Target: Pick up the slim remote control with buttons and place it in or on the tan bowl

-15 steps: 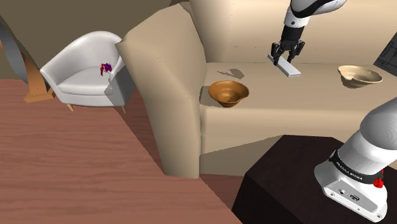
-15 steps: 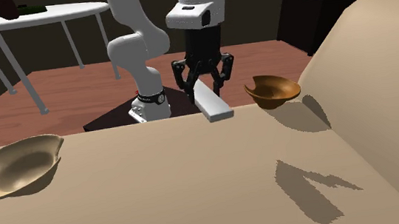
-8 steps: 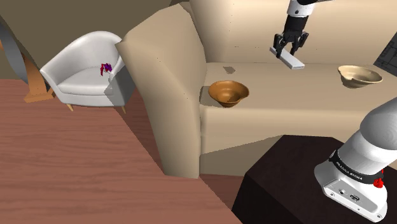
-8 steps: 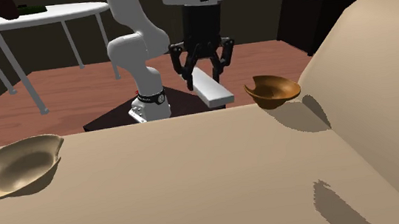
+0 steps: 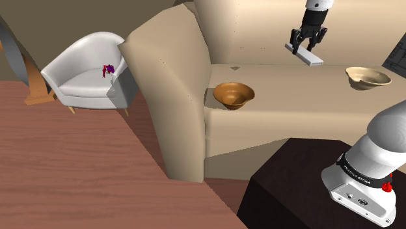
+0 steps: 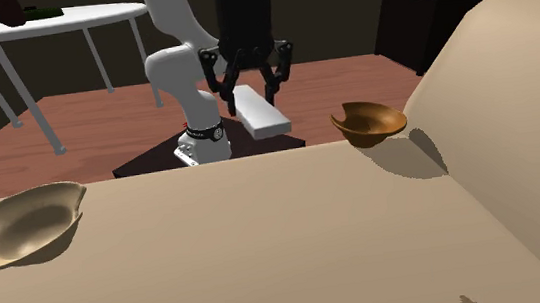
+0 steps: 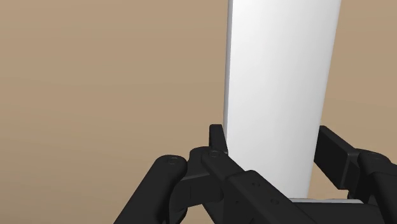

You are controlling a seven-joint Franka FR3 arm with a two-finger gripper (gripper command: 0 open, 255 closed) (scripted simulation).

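The remote (image 5: 307,56) is a plain white slim slab with no buttons drawn, and my gripper (image 5: 307,44) is shut on one end of it. It hangs tilted in the air above the beige sofa seat (image 5: 293,104), between the two bowls. A pale tan bowl (image 5: 367,77) rests on the seat at the shoulder view's right. In the second exterior view the gripper (image 6: 247,82) holds the remote (image 6: 261,114) high, with the pale tan bowl (image 6: 19,228) at lower left. In the wrist view the black fingers (image 7: 217,139) clasp the remote (image 7: 280,76) over the seat.
An orange-brown bowl (image 5: 233,94) sits near the seat's front corner, by the tall sofa arm (image 5: 169,91). A white armchair (image 5: 88,71) stands on the wood floor beyond. The dark stand (image 5: 293,188) is in front of the sofa. A white round table (image 6: 46,22) stands behind the arm.
The gripper has risen with the remote and carried it toward the shoulder view's right, nearer the pale tan bowl. Its shadow on the seat has slid away.
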